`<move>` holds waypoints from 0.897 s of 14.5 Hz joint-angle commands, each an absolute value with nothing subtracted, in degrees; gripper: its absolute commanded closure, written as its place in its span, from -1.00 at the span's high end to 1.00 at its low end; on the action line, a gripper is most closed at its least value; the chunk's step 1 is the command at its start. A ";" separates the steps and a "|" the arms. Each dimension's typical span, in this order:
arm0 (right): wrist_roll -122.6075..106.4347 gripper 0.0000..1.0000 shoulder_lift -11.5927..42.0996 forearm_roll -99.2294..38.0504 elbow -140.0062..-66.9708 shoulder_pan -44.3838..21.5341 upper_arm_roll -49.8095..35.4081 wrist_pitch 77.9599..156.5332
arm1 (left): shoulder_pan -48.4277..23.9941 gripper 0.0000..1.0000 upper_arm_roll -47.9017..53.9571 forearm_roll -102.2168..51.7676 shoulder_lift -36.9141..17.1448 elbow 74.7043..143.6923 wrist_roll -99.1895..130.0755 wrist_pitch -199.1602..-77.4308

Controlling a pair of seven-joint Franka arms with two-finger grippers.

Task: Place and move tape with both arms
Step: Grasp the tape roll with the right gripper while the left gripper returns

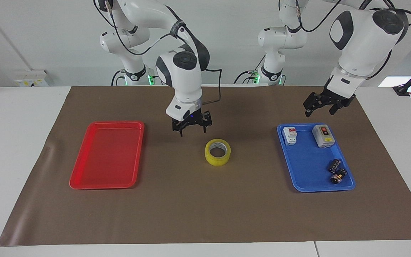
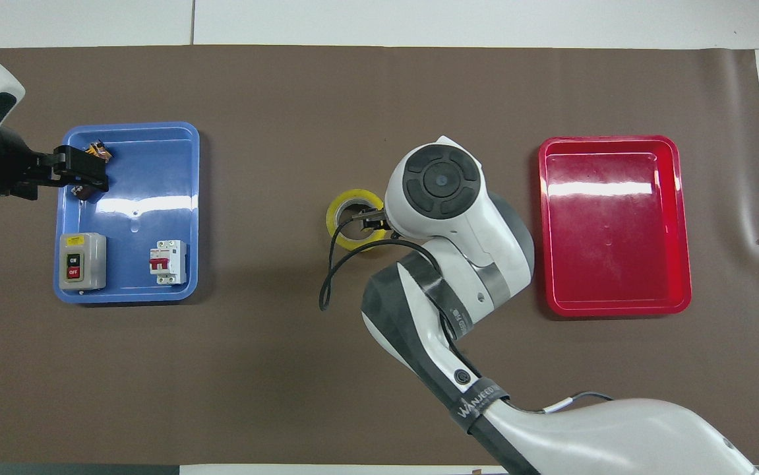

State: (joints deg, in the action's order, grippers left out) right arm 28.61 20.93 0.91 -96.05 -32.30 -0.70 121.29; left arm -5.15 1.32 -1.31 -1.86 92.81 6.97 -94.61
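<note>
The tape (image 1: 218, 152) is a yellow roll lying flat in the middle of the brown mat, with nothing touching it. My right gripper (image 1: 191, 127) hangs open well above the mat, beside the tape on the red tray's side, and holds nothing. From overhead, the right gripper (image 2: 367, 221) and its wrist cover part of the tape (image 2: 334, 221). My left gripper (image 1: 325, 106) is raised and open with nothing in it, over the blue tray's (image 1: 309, 167) edge. From overhead, the left gripper (image 2: 89, 175) shows above that tray.
The red tray (image 1: 109, 153) lies toward the right arm's end of the mat. The blue tray (image 2: 148, 198) holds a white breaker (image 1: 290, 136), a grey switch box (image 1: 323, 136) and small black parts (image 1: 337, 171).
</note>
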 commanded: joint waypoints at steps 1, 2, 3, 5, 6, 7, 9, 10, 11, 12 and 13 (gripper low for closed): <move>30.94 1.00 26.28 1.23 -89.65 -32.00 -0.35 122.24 | -4.31 1.00 1.41 -2.46 -3.51 88.16 4.48 -89.92; 31.02 1.00 26.54 1.23 -90.34 -32.08 -0.35 124.17 | -4.31 1.00 1.32 -2.20 -3.95 87.63 4.40 -88.52; 31.20 1.00 26.89 1.06 -90.53 -32.52 -0.35 125.32 | -4.31 1.00 1.23 -2.11 -3.69 87.19 3.87 -87.20; 31.38 1.00 28.12 1.14 -90.79 -33.31 -0.35 126.82 | -4.31 1.00 0.62 -2.29 -2.21 88.15 0.11 -86.32; 31.29 1.00 28.21 1.14 -92.53 -33.31 -0.35 128.31 | -4.22 1.00 0.35 -2.29 -0.81 90.16 -1.39 -85.79; 30.77 1.00 27.95 1.14 -95.33 -33.22 -0.35 131.89 | -4.04 1.00 -0.26 -2.20 0.43 91.31 -2.10 -85.78; 30.67 1.00 28.03 1.14 -98.34 -33.31 -0.35 136.13 | -2.55 1.00 -0.79 -2.20 0.88 92.02 -3.33 -86.13; 29.80 1.00 28.39 1.14 -98.87 -33.48 -0.35 137.01 | -2.46 1.00 -0.79 -2.20 0.88 92.02 -4.21 -86.57; 28.75 1.00 28.82 1.14 -99.75 -33.49 -0.35 139.02 | -2.46 1.00 -0.79 -2.20 0.79 92.02 -4.65 -86.57; 28.74 1.00 28.92 1.14 -99.84 -33.57 -0.35 139.30 | -2.46 1.00 -0.79 -2.20 0.79 92.02 -4.83 -86.83; 28.65 1.00 28.92 1.14 -99.84 -33.49 -0.35 139.22 | -2.55 1.00 -0.79 -2.20 0.79 92.11 -4.75 -87.36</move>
